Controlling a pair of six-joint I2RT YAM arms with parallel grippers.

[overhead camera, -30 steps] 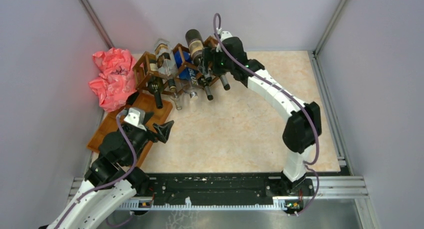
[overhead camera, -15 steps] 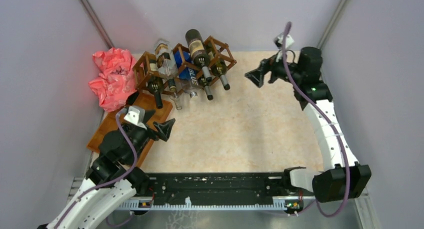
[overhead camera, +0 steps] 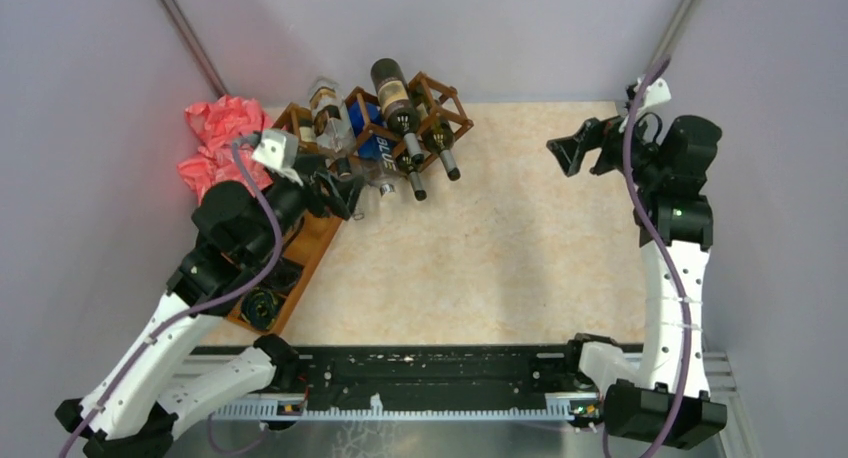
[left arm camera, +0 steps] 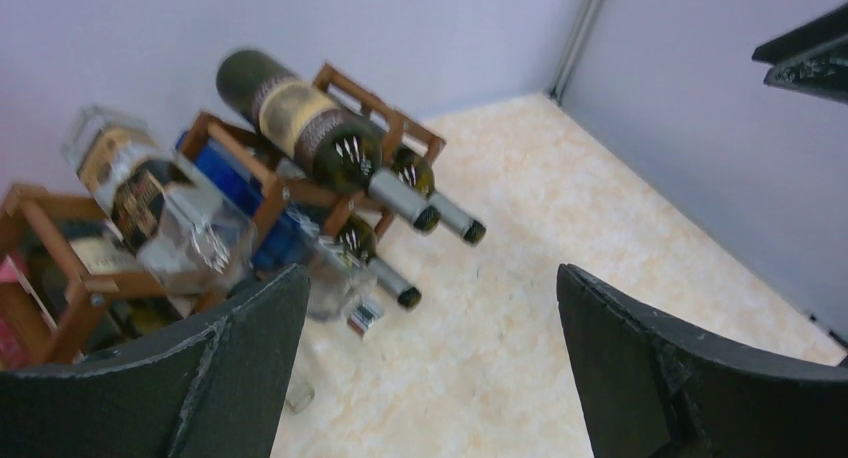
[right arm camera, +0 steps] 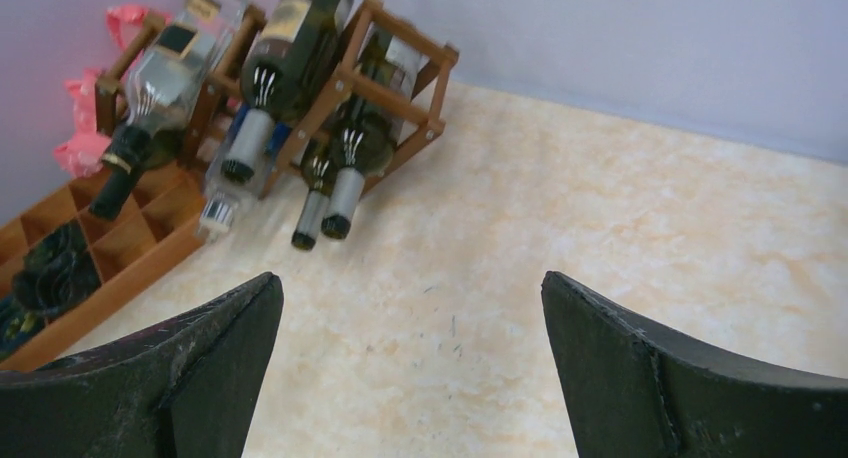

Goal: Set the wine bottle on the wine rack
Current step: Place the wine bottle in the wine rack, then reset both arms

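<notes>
The left end effector [overhead camera: 338, 191] is seen with its fingers spread wide and nothing gripped between them; it is held just in front of the wine rack [overhead camera: 450, 100], close to the bottle necks that project from the rack's near side. The wine bottle [overhead camera: 392, 96], dark glass with a tan label, is found ahead of this end effector and a little to its right; it is laid on top of the rack in the notch between two cells, its neck pointed towards the open table [overhead camera: 500, 248]. Further bottles are lodged in the cells below it and beside it. A brown compartment tray [overhead camera: 305, 246] is placed behind and beneath this end effector; a pink plastic bag [overhead camera: 210, 148] is seen off to its left. The right end effector [overhead camera: 578, 143] is likewise spread and empty; it is raised over the table, well apart from the rack, which is seen off to its left.
</notes>
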